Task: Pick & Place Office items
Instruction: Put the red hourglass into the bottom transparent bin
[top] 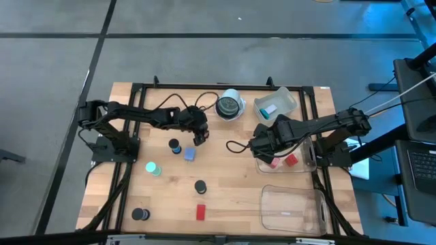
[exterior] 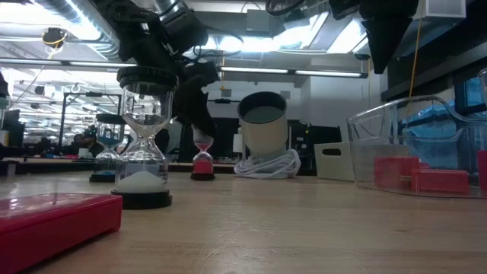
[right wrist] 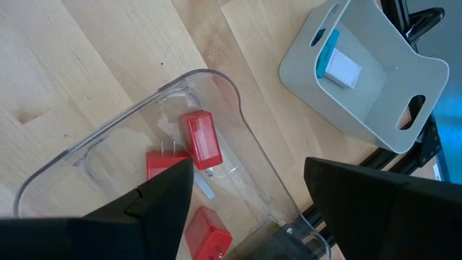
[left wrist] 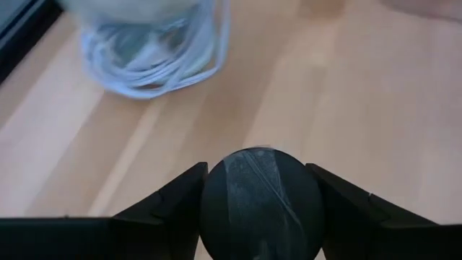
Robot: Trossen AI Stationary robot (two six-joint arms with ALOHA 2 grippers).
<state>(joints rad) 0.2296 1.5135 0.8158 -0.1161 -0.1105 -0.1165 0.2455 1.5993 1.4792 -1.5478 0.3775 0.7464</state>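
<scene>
Both left jaws clamp a black-capped sand timer (left wrist: 261, 204) between them

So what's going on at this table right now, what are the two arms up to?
The left pincer is shut on a black-capped sand timer, held near the white cup at the table's far side. The right pincer is open above a clear bin that holds red blocks. More small pieces remain scattered on the wooden table.

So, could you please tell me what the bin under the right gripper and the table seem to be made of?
The bin looks like clear, glossy plastic: the red pieces and the table show through its walls. The table looks like pale wood with a matte finish, with visible plank lines and grain.
</scene>
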